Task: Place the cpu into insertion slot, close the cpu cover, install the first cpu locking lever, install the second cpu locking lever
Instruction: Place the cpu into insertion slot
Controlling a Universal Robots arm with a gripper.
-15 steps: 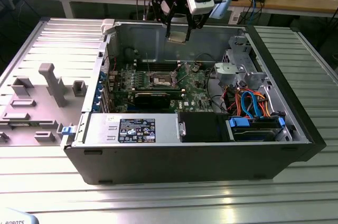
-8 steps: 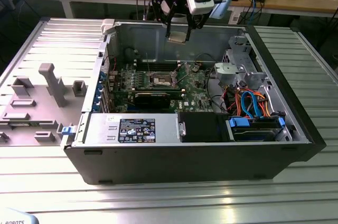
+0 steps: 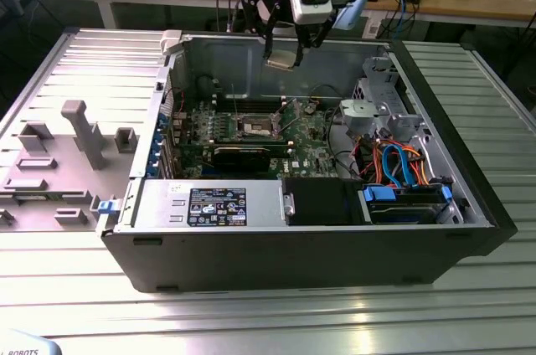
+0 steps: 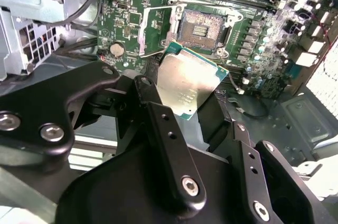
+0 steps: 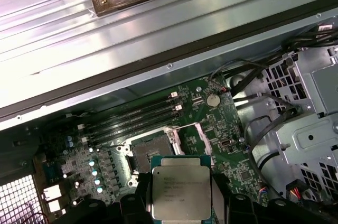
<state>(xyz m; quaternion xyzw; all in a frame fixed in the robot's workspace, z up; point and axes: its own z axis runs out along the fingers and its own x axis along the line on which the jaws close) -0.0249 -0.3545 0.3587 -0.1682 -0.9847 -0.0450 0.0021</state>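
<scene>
My gripper (image 3: 285, 52) hangs above the open computer case, shut on the cpu (image 3: 282, 62), a flat square chip with a silvery top. In both wrist views the cpu (image 4: 186, 84) (image 5: 181, 186) sits between the black fingers (image 4: 158, 123), held clear above the green board. The insertion slot (image 3: 255, 126) (image 4: 199, 25) (image 5: 149, 156) lies open below it, its dark centre bare. The cpu cover (image 4: 156, 29) (image 5: 191, 133), a thin silver frame, is swung up beside the slot. Thin wire levers (image 3: 238, 109) stand raised near the slot.
A long black card (image 3: 243, 155) lies in front of the slot. A power supply (image 3: 209, 204) fills the case's front; a metal drive cage (image 3: 377, 108) and orange and blue cables (image 3: 402, 162) occupy the exterior view's right. A grey fixture plate (image 3: 59, 162) lies outside at the exterior view's left.
</scene>
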